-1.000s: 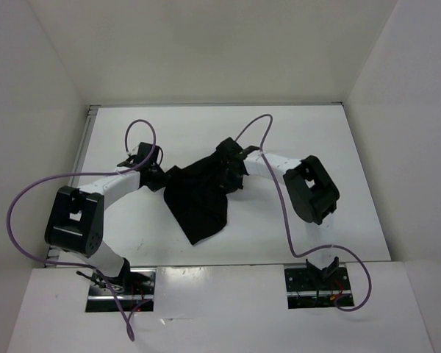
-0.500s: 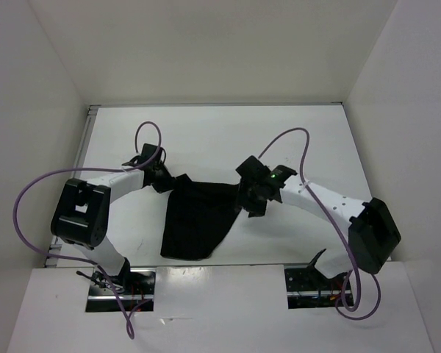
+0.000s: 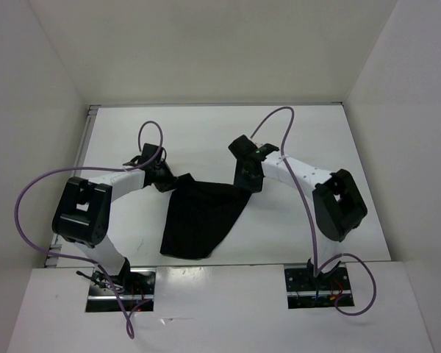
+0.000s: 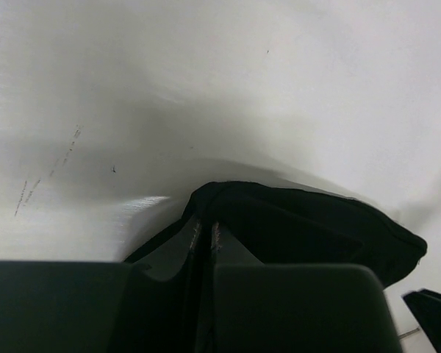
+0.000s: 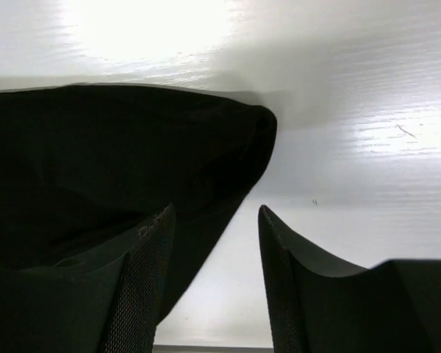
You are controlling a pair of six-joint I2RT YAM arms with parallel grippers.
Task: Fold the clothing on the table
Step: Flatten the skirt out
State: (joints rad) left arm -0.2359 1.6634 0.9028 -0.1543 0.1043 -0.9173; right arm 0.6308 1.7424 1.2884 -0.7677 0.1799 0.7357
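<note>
Two arms reach in over the white table (image 3: 206,136), which takes up most of the overhead view and is boxed in by white walls (image 3: 206,51), with a thin metal rail (image 3: 90,121) along its left edge. The left arm (image 3: 81,213) bends out to the left and then angles in toward the middle, while the right arm (image 3: 338,202) bends out to the right and angles back in. The clothing (image 3: 202,217), plain black and matte, lies near the middle of the table between them. Its far edge runs nearly straight from one claw to the other, and the rest narrows to a rounded end toward the near edge. The left gripper (image 3: 169,180) sits at the cloth's far left corner. In the left wrist view its fingers are pressed nearly together, with only a thin slit between them, clamped on a fold of black fabric that rises from the table at their tips. The right gripper (image 3: 246,180) sits at the far right corner with its fingers well apart. In the right wrist view, bare table shows through the gap and the rounded cloth corner lies beyond the fingertips; whether the left finger touches the fabric cannot be told. Purple cables (image 3: 29,198) loop from each arm.
</note>
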